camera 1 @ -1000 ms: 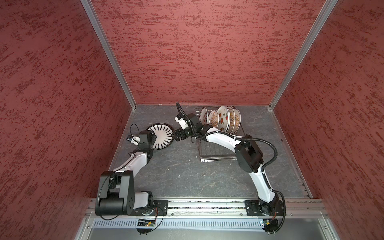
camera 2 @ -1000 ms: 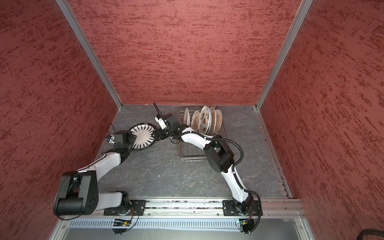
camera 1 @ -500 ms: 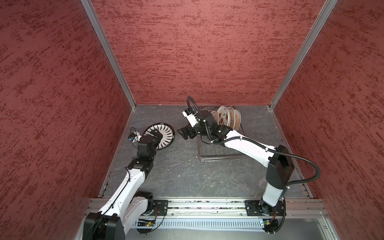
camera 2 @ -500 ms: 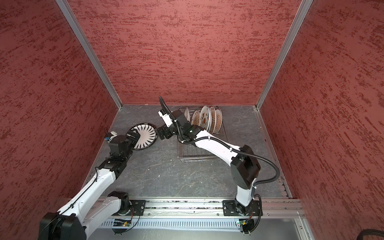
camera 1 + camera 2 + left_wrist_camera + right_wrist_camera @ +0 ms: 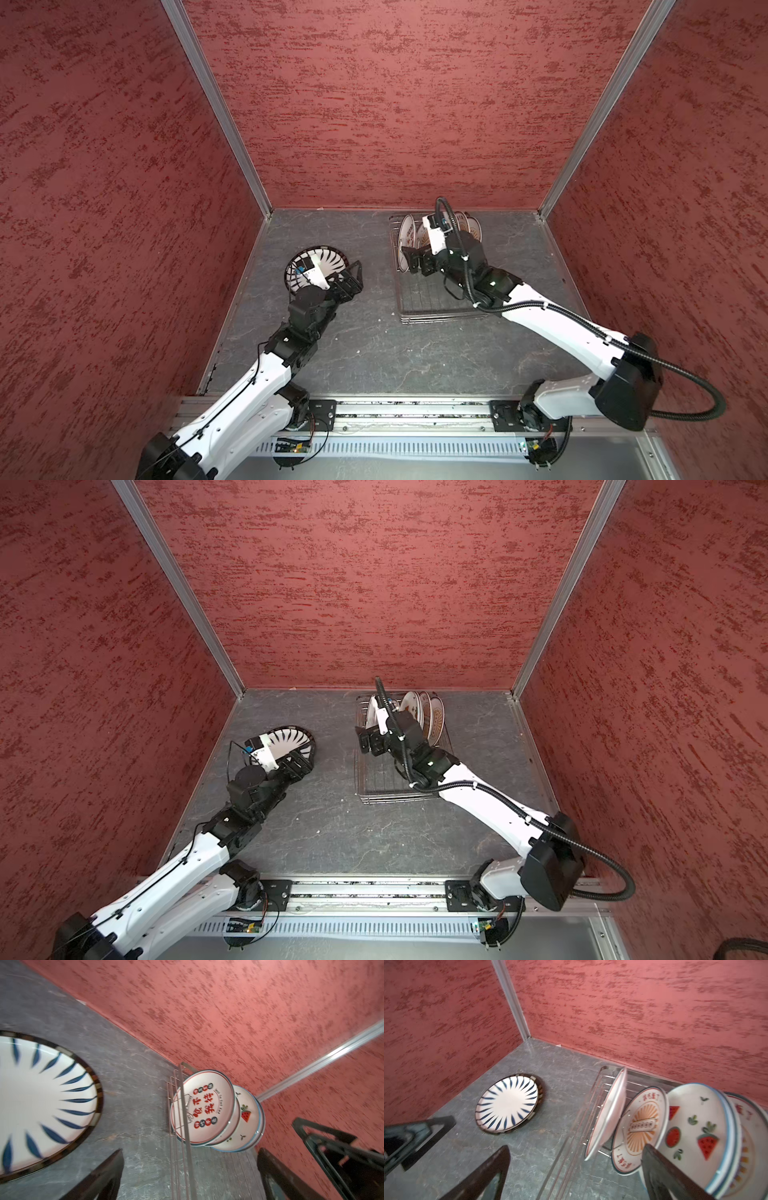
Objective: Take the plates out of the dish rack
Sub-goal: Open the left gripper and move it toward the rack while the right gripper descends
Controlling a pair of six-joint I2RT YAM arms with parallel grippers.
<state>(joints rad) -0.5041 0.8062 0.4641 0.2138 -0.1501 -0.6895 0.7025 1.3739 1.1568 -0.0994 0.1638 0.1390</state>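
Tabletop (image 5: 374,353) grey marbled, walls (image 5: 395,104) red textured, striped plate (image 5: 507,1103) flat, L tool (image 5: 353,274) & R tool (image 5: 412,261) both apart.

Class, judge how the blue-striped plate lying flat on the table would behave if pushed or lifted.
The striped plate looks glossy and rigid: probably slippery, and breakable if dropped. Lying flat on the table, it would likely slide, not roll or tip.

A white striped plate (image 5: 507,1103) with dark radial stripes lies flat on the desk (image 5: 539,1147), left of the silver wire dish rack (image 5: 436,318). At the rack's far end, standing on edge: red-character plate (image 5: 205,1107), sunburst plate (image 5: 641,1126), watermelon plate (image 5: 695,1126).
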